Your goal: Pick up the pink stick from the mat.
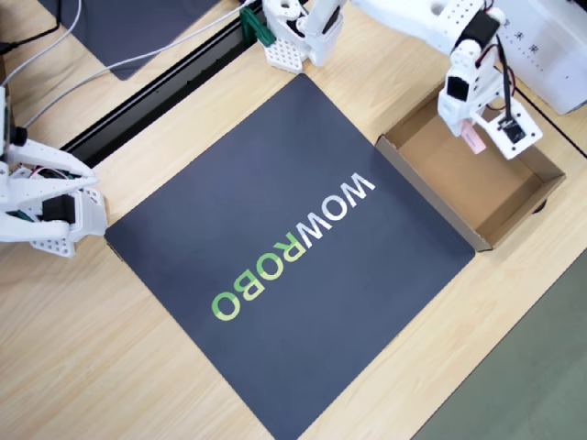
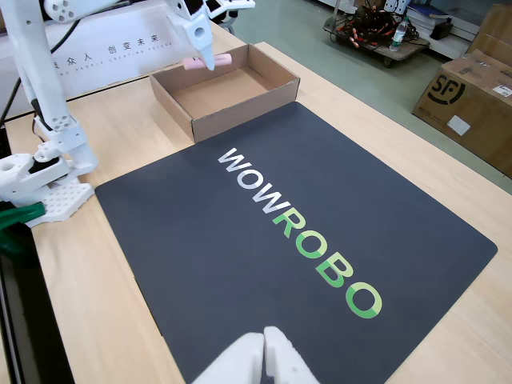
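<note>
The pink stick [image 1: 473, 138] [image 2: 219, 60] is held in the air over the open cardboard box [image 1: 431, 198] [image 2: 240, 113], near its back wall. My white gripper [image 1: 469, 128] [image 2: 205, 58] is shut on the stick and points down into the box. The stick lies roughly level across the fingertips. The dark mat [image 1: 275, 174] [image 2: 200, 240] with "WOWROBO" printed on it lies flat in the middle of the wooden table, with nothing resting on it.
The arm's base [image 1: 298, 37] [image 2: 48, 192] stands at the mat's far corner. A black rail [image 1: 156, 92] and a plain dark mat [image 1: 138, 27] lie beyond it. A white lettered panel [image 2: 104, 48] stands behind the box. A brown carton [image 2: 472, 104] sits on the floor.
</note>
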Controlling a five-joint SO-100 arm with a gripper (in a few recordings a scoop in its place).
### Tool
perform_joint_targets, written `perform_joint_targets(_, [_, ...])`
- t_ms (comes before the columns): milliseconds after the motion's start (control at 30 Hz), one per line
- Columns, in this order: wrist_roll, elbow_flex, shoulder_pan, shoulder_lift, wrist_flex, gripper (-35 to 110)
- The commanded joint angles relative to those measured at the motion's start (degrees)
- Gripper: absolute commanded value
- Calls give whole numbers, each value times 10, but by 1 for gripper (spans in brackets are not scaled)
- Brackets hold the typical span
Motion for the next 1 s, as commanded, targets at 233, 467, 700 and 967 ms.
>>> perform_joint_targets(233, [-1,4,-11,-3,-20,1])
perform_joint_targets(467, [-1,4,-6,-8,-24,29])
perform_joint_targets(700, [-1,5,-2,-5,-24,49])
perform_joint_targets(967, [-1,20,-2,11,-26,31])
